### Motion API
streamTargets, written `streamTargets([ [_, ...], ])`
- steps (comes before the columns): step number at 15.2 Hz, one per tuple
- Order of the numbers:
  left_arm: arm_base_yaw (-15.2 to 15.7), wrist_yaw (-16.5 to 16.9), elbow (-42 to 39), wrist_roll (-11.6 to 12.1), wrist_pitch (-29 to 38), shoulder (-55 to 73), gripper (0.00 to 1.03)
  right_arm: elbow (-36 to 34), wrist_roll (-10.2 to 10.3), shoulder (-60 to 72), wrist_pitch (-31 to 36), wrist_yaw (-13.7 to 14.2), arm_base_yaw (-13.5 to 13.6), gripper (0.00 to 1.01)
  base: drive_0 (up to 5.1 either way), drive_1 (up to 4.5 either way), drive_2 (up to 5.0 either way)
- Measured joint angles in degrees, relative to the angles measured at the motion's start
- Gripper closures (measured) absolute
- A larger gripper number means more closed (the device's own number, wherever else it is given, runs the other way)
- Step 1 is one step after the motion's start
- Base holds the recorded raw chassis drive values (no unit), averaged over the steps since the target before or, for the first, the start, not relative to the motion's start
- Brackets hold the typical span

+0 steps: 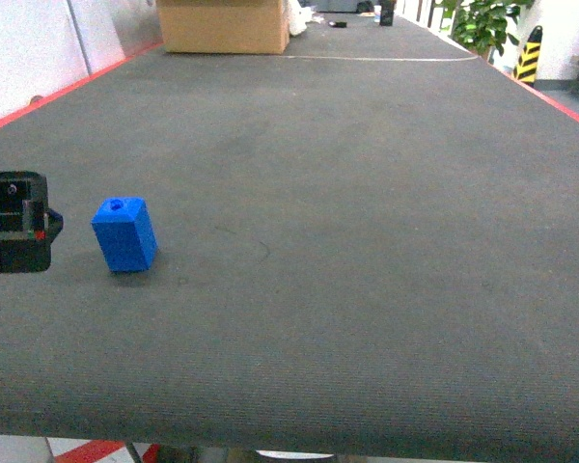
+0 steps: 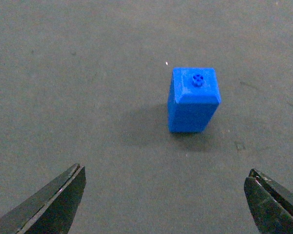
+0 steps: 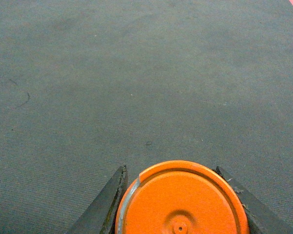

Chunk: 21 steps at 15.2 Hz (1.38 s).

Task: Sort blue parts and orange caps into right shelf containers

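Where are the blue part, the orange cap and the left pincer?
Blue part (image 2: pixel 193 100): left wrist view, front face.
Orange cap (image 3: pixel 181 202): right wrist view, flat top.
Left pincer (image 2: pixel 166 195): left wrist view, midway between fingertips.

Bare mat (image 1: pixel 367 241) around blue part (image 1: pixel 124 234)

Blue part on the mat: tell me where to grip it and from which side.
Grip the blue part across its two flat vertical side faces, about mid-height, coming in from the left tool side as the left wrist view shows. It stands upright and free on the mat, and the open jaws already look spread wider than it.
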Motion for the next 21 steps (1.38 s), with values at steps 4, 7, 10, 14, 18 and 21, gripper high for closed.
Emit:
streamTargets([
  [4,-2.29,-1.16,9.42,1.16,1.9,10.73,0.05,0.0,0.0,0.0,-0.02,0.02,0.0,0.57,0.0,0.0,0.0],
  [7,-2.71,-2.43,19.76,2.25,1.22,20.41,0.05,0.0,0.0,0.0,0.02,0.02,0.0,0.57,0.0,0.0,0.0],
  [10,-2.86,-2.08,27.06,2.86,-1.05,27.98,0.05,0.0,0.0,0.0,0.02,0.0,0.0,0.57,0.0,0.0,0.0],
  [14,-2.97,-2.51,31.15,0.61,-5.95,33.66,0.28,0.0,0.0,0.0,0.02,0.02,0.0,0.57,0.0,0.0,0.0],
  [18,-2.82,-2.25,30.53,-1.38,-4.0,33.33,0.57,0.0,0.0,0.0,0.0,0.02,0.0,0.57,0.0,0.0,0.0],
  [21,-2.64,-4.09,21.24,-0.24,2.23,23.8,0.58,0.0,0.0,0.0,0.0,0.02,0.0,0.57,0.0,0.0,0.0],
])
